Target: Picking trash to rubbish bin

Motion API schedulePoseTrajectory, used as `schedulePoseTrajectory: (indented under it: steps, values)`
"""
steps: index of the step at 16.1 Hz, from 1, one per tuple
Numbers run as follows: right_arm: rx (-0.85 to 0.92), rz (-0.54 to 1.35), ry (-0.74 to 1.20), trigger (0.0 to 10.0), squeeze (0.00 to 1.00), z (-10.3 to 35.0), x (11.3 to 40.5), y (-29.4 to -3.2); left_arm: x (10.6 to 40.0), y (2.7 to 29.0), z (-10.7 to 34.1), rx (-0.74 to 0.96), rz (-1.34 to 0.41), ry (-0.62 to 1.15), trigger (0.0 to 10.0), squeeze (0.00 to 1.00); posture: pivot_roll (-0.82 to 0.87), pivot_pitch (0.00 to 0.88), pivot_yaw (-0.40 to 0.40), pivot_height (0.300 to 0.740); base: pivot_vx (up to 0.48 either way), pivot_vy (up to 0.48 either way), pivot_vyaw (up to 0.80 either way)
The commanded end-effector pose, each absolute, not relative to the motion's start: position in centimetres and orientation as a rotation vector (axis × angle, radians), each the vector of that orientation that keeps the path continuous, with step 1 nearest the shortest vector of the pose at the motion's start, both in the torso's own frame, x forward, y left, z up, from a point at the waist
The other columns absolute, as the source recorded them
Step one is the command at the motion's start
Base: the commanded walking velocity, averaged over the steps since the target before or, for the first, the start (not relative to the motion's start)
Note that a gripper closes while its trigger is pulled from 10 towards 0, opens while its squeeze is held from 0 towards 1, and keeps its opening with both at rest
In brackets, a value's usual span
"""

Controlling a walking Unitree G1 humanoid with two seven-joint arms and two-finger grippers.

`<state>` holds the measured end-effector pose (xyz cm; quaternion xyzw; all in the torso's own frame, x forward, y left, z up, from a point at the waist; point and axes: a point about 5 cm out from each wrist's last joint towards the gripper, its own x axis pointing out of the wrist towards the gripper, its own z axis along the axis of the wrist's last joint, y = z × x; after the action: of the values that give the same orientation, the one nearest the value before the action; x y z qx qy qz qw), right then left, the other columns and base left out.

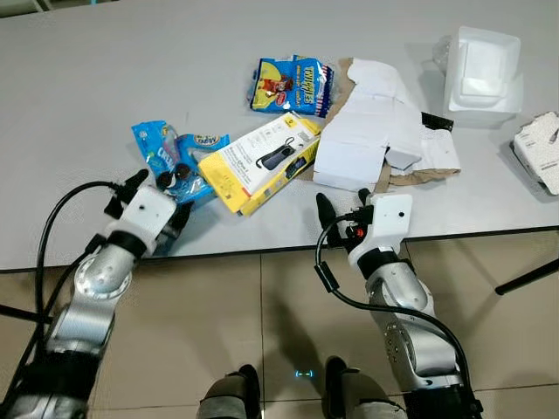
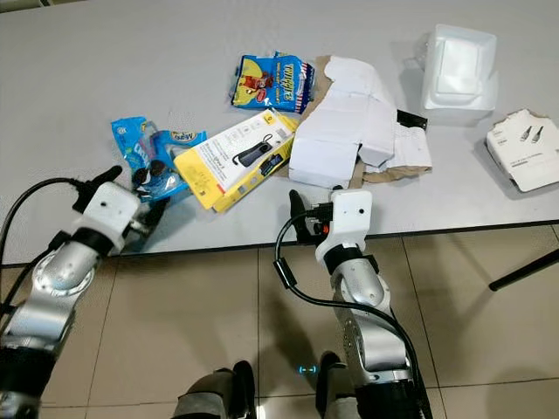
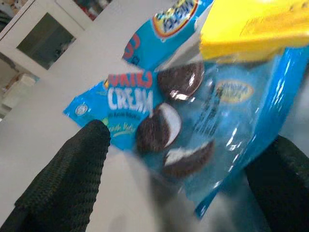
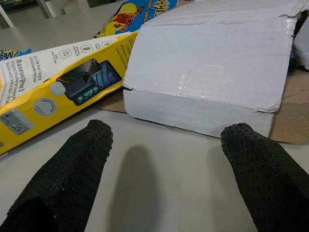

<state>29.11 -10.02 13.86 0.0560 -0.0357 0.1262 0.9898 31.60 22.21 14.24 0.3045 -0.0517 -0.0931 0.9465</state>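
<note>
The left claw (image 3: 178, 169) was spread wide around the blue cookie wrapper (image 1: 170, 161) near the surface's (image 1: 105, 78) near edge, holding nothing. The right claw (image 4: 166, 169), equally spread and empty, faced the white flattened box (image 4: 207, 63) beside the yellow package (image 1: 262, 161).

Sitting on the grey table (image 1: 105, 52) are two blue snack wrappers: one glossy blue cookie wrapper printed with cream-filled biscuits (image 1: 170, 161) and one blue-and-yellow crisp packet with a cartoon figure (image 1: 293, 85). One flat yellow-and-white cardboard product box (image 1: 260, 162) is lying between them. One flattened white carton with brown cardboard flaps (image 1: 371, 127) is resting beside it. One white moulded plastic tray (image 1: 482, 72) and one small white box with printed cable pictures (image 1: 541, 148) are sitting further right. Two black-fingered grippers are showing, the left gripper (image 1: 162, 196) and the right gripper (image 1: 342, 205), both spread apart.
</note>
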Motion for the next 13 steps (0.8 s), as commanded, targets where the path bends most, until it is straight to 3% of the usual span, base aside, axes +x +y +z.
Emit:
schedulePoseTrajectory:
  steps: [1, 7, 8, 9, 13]
  values:
    - [0.112, 0.246, -0.035, 10.0, 0.00, 13.3, 28.9, -10.1, 31.4, 22.0, 13.0, 0.612, -0.227, -0.063, 10.0, 0.00, 0.03, 0.297, 0.100, 0.740, 0.000, 0.000, 0.00]
    - [0.115, 0.251, -0.059, 10.0, 0.00, 14.3, 28.9, -10.2, 32.8, 21.7, 13.1, 0.636, -0.220, -0.106, 10.0, 0.00, 0.01, 0.292, 0.091, 0.740, 0.000, 0.000, 0.00]
    - [0.117, 0.255, -0.074, 10.0, 0.00, 14.8, 29.0, -10.2, 32.9, 21.8, 13.4, 0.624, -0.212, -0.126, 2.2, 0.00, -0.01, 0.287, 0.085, 0.740, 0.000, 0.000, 0.00]
    - [0.117, 0.256, -0.077, 10.0, 0.00, 14.9, 29.1, -10.2, 32.9, 21.8, 13.4, 0.622, -0.209, -0.132, 0.0, 0.00, -0.01, 0.281, 0.082, 0.740, 0.000, 0.000, 0.00]
    - [0.111, 0.257, -0.074, 10.0, 0.00, 14.8, 29.3, -10.3, 33.1, 21.9, 13.3, 0.597, -0.200, -0.149, 0.0, 0.00, -0.01, 0.269, 0.076, 0.740, 0.000, 0.000, 0.00]
